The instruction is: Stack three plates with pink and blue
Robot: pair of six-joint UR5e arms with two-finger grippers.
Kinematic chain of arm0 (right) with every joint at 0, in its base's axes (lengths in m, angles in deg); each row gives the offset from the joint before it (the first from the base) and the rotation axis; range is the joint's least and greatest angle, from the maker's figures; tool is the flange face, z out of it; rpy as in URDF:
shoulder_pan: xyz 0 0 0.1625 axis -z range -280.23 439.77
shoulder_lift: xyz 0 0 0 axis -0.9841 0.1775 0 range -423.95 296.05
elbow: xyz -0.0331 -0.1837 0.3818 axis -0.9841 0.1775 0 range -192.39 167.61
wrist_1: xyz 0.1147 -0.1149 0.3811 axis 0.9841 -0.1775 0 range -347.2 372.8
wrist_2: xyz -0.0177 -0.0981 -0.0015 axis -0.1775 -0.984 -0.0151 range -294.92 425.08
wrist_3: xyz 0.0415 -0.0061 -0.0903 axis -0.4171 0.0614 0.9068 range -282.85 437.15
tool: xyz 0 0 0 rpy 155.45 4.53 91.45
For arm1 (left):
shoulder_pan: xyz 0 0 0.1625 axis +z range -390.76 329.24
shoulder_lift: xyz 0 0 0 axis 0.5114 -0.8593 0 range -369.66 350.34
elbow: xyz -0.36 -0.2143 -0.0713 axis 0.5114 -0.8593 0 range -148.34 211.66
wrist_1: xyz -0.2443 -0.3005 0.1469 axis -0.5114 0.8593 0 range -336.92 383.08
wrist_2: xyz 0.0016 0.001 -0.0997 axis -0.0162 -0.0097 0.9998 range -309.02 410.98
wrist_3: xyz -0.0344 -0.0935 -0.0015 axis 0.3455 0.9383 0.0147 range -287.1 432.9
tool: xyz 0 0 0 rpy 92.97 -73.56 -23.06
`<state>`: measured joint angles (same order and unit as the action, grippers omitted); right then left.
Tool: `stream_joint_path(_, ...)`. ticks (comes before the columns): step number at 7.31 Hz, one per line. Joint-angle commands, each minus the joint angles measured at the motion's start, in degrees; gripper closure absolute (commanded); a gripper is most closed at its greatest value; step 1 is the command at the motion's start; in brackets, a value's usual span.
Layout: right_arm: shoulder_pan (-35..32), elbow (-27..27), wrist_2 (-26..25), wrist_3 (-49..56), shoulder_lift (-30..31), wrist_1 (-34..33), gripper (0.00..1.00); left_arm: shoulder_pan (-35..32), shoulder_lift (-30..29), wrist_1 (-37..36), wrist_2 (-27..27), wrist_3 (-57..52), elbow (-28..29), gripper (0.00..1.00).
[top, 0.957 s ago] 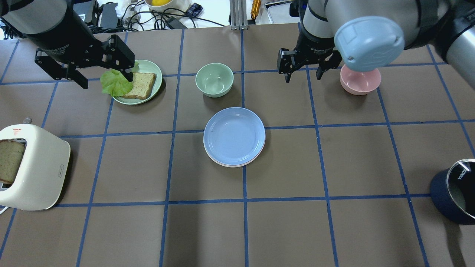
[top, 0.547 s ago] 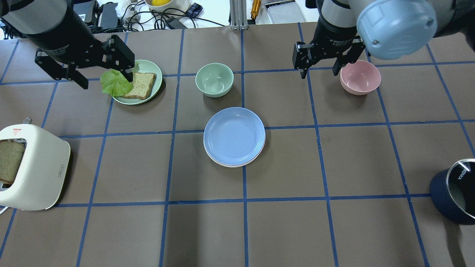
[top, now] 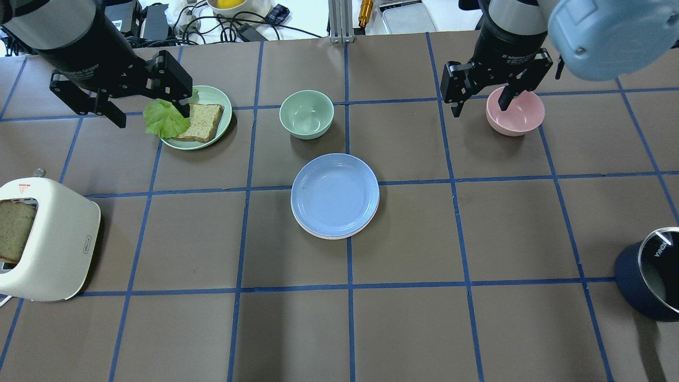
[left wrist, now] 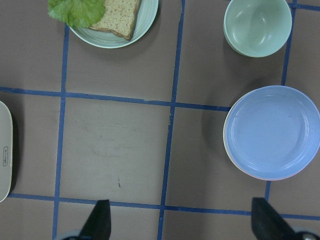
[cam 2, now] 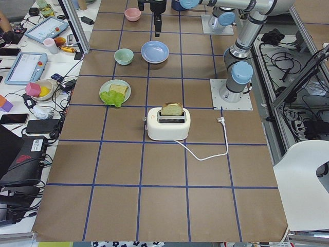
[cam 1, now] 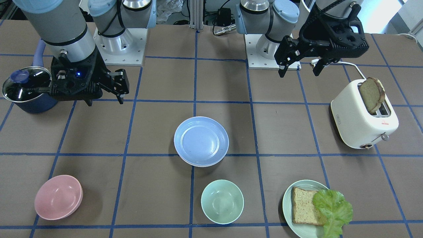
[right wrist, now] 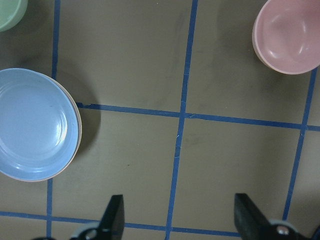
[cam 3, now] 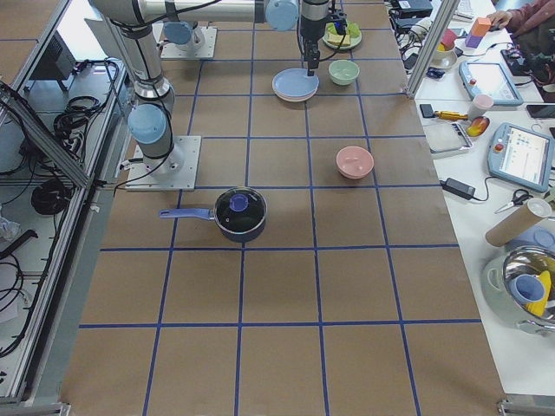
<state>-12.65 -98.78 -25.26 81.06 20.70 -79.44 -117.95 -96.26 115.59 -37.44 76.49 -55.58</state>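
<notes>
The light blue plate [top: 334, 194] lies on top of a stack at the table's centre, also in the front view [cam 1: 201, 140]. A pale pink rim [right wrist: 76, 150] peeks out under it. I cannot make out the cream-white plate; it is hidden in the stack or out of view. My left gripper [top: 153, 114] is open and empty, high above bare table, far left of the stack. My right gripper [top: 479, 107] is open and empty, high above bare table, far right of the stack.
A mint-green bowl [top: 306, 114] stands just behind the stack. The mint-green plate [top: 215, 96] with bread and lettuce is at the back left. A cream toaster [top: 48, 239] with a slice of bread is at the left edge, a dark blue lidded pot [top: 650, 273] at the right edge.
My right gripper has moved to the right, above bare table, still open. The left arm and the stack have not moved.
</notes>
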Motion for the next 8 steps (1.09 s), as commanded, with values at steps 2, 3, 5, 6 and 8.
stream_joint_path(2,0.14,-3.14,0.51,0.83,3.49,0.75,0.23,-0.61,-0.23,1.09,-0.44,-2.16,-0.03,0.0)
stream_joint_path(3,0.14,-5.6,0.42,1.18,4.37,-0.81,0.23,-0.79,-0.32,1.18,-0.44,-4.09,-0.2,0.0)
stream_joint_path(5,0.05,-5.98,0.25,1.36,4.38,-2.67,0.22,-0.7,0.03,1.36,-0.44,-4.11,-0.21,0.0)
stream_joint_path(6,0.05,-6.07,0.16,1.36,4.3,-2.59,0.22,-0.44,0.03,1.36,-0.36,-4.11,-0.2,0.0)
stream_joint_path(8,0.05,-5.98,0.07,1.45,4.29,-2.67,0.22,-0.53,0.03,1.36,-0.36,-4.11,-0.2,0.0)
